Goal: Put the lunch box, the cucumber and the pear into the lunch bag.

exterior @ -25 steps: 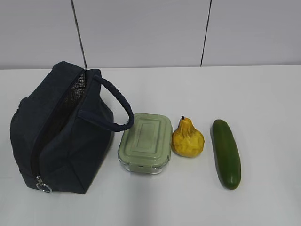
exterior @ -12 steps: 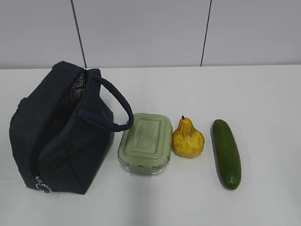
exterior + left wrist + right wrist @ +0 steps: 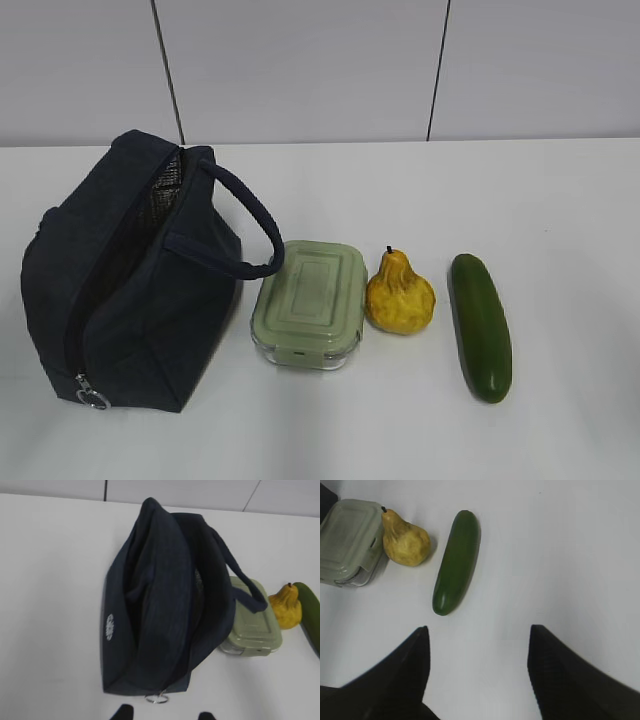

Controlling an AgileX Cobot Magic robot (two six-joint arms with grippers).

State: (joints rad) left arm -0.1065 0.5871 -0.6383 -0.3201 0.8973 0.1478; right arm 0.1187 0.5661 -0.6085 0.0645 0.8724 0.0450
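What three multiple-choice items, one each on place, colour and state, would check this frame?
1. What lies between the lunch box and the cucumber?
A. the pear
B. the lunch bag
C. nothing

2. The lunch box lid is:
A. red
B. pale green
C. black

3. The right gripper is:
A. shut on the cucumber
B. shut on the pear
C. open, holding nothing

Answers: 1 A, the pear sits in the middle; 2 B, its top looks sage-coloured; 3 C, its fingers stand spread over bare table.

We see a plain white table [image 3: 560, 200], matte and bare on the right side. Behind it a light grey panelled wall [image 3: 300, 70] with two dark vertical seams.
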